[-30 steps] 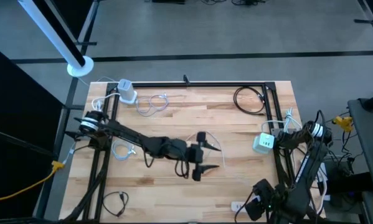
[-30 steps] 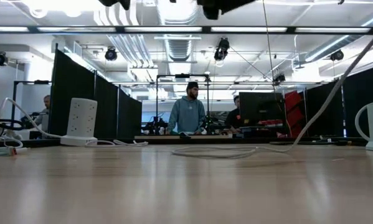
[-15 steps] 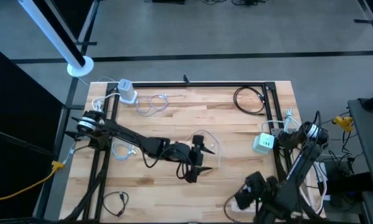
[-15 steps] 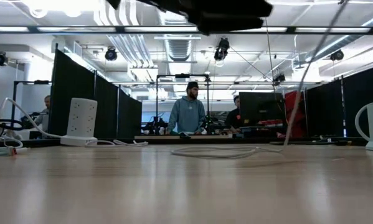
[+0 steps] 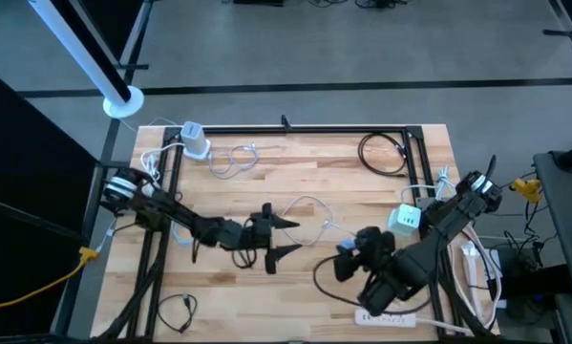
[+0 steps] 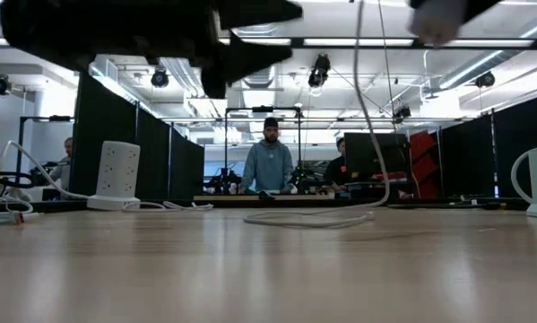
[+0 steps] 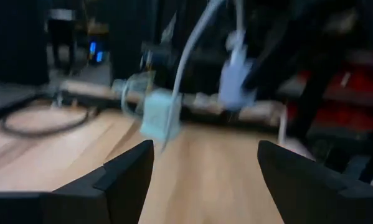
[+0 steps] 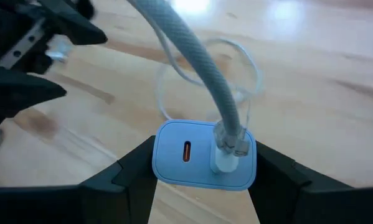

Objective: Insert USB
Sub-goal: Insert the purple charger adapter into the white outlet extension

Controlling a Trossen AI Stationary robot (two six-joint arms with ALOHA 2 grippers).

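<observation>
A light-blue charger block (image 8: 202, 163) sits between the fingers of my right gripper (image 8: 203, 177), above the table's middle right (image 5: 348, 258). One of its ports (image 8: 187, 151) is free. A white cable (image 8: 198, 68) is plugged in beside that port. The cable hangs down (image 6: 367, 135) and its loop (image 5: 309, 204) lies on the wood. My left gripper (image 5: 290, 237) is open and empty. It points level at the charger from the table's left, a short way off, and shows dark at the top of the low view (image 6: 250, 18). My right gripper pinches the charger block by its two opposite narrow sides (image 8: 157, 163) between its two fingers. The fingers slant down from the table's right. The block's port face is turned back toward the wrist. The block is lifted clear of the table, with the plugged cable trailing from it.
A pale green power cube (image 5: 405, 220) stands at the right. A white power tower (image 5: 195, 141) and loose white cables (image 5: 233, 158) are at the far left. A black cable coil (image 5: 381, 153) lies far right. A white strip (image 5: 386, 316) lies near the front right edge.
My right gripper has carried the charger up from the near right corner toward the table's middle, and the cable has swung along under it. My left gripper has gone toward the table's left edge and down, and it has rolled about its own line. It stays open.
</observation>
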